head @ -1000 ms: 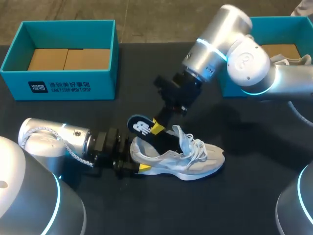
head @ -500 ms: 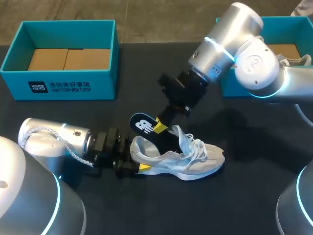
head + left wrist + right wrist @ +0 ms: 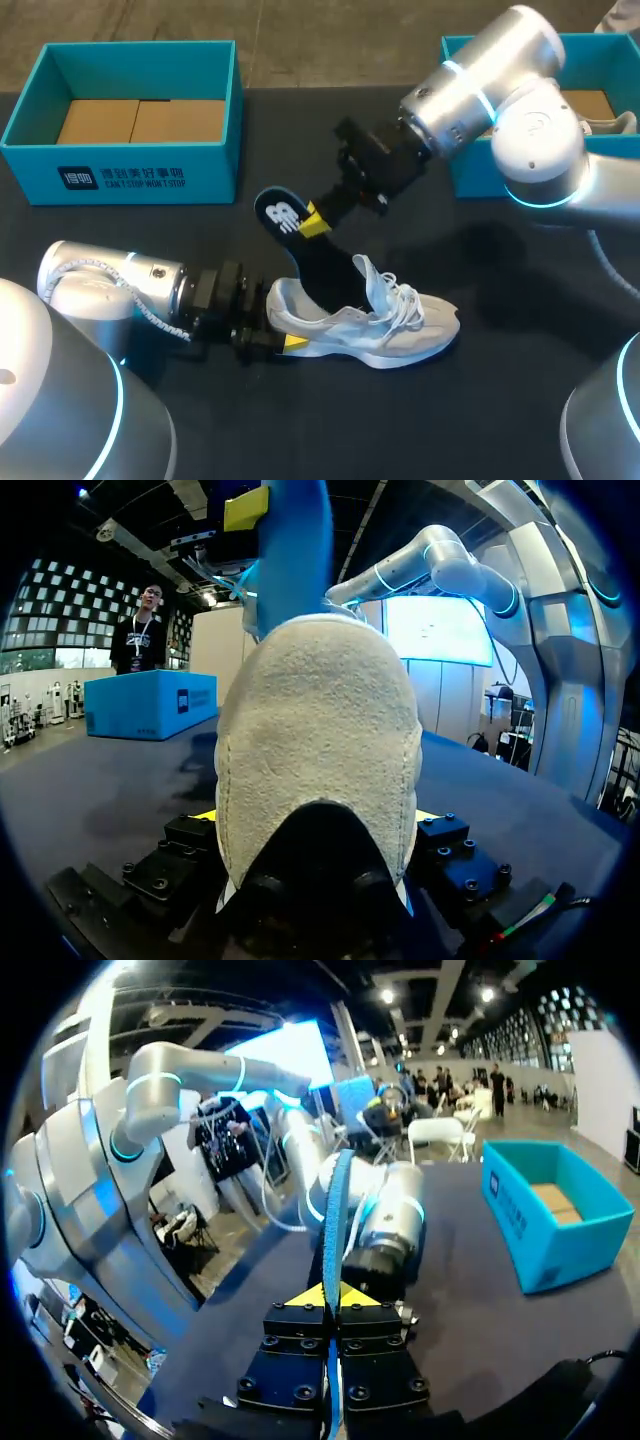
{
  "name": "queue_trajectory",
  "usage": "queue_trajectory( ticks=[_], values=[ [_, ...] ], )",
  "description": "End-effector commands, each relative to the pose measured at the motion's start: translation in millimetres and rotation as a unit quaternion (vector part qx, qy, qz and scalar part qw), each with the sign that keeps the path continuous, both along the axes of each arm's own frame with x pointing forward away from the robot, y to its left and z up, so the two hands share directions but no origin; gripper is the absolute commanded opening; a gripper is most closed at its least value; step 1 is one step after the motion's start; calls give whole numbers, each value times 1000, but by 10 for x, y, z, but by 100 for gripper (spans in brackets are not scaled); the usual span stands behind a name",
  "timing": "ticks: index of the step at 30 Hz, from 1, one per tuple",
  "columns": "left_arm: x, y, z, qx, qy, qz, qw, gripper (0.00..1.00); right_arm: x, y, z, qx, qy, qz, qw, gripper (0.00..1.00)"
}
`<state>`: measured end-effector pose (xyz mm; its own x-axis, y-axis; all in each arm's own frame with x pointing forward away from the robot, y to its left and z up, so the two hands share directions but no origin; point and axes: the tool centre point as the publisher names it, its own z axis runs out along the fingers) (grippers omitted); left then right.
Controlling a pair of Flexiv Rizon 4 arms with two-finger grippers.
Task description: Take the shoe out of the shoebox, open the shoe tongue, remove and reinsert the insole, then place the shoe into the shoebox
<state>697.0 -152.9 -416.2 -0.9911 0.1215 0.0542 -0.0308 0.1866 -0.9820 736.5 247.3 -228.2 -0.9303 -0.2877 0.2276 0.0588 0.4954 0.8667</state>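
A light grey sneaker (image 3: 385, 325) lies on the black table, toe to the right. My left gripper (image 3: 276, 322) is shut on its heel, which fills the left wrist view as a pale heel (image 3: 315, 710) between the fingers. My right gripper (image 3: 314, 222) is shut on a dark blue insole (image 3: 300, 245) with a white logo. It holds the insole slanted, heel end up and lower end still inside the shoe's opening. Seen from the right wrist, the insole (image 3: 338, 1220) stands edge-on between the shut yellow tips of the right gripper (image 3: 331, 1300). The tongue (image 3: 372, 280) stands raised.
A teal shoebox (image 3: 130, 170) with a cardboard floor stands at the back left. A second teal box (image 3: 465, 180) sits at the back right behind my right arm, with something pale inside. The table's right front is bare.
My right gripper has risen and drawn back, pulling the insole further out of the shoe and tilting it steeper. The left gripper and the shoe have stayed put.
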Motion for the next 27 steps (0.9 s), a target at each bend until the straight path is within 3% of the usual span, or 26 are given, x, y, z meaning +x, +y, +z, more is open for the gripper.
queue_trajectory(
  ticks=[1, 12, 15, 17, 27],
  values=[
    [9, 6, -24, 1, 0, 0, 1000, 0, -50, -105, 121, 35, -2, -17, 999, 0],
    [9, 6, -24, 1, 0, 0, 1000, 0, 63, -64, 478, 97, 5, -20, 995, 0],
    [9, 6, -24, 1, 0, 0, 1000, 0, 120, -63, 593, 125, 16, -11, 992, 0],
    [9, 6, -24, 1, 0, 0, 1000, 0, 184, -69, 720, 177, 36, 7, 983, 0],
    [9, 6, -24, 1, 0, 0, 1000, 0, 184, -69, 720, 177, 36, 7, 983, 0]
  ],
)
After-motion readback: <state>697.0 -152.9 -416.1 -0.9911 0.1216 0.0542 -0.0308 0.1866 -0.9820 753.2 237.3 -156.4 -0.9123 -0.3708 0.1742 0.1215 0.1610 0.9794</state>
